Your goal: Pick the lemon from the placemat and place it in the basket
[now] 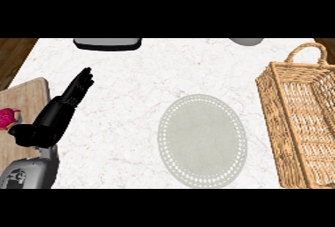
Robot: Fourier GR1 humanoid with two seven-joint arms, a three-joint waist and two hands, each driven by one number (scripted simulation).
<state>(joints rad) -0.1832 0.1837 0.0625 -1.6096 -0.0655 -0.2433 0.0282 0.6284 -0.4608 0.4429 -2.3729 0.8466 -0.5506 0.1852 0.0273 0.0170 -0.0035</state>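
Left robot hand [79, 85] rests with straight fingers; oval placemat [201, 141] lies lengthwise beside basket [297, 119].

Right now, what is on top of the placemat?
Nothing shows on the placemat; no lemon is in view. The basket runs off the right edge, so part of its inside is unseen.

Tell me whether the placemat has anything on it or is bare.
Bare. The grey oval placemat shows only its own surface and dotted border; no lemon appears on it or anywhere else in the head view.
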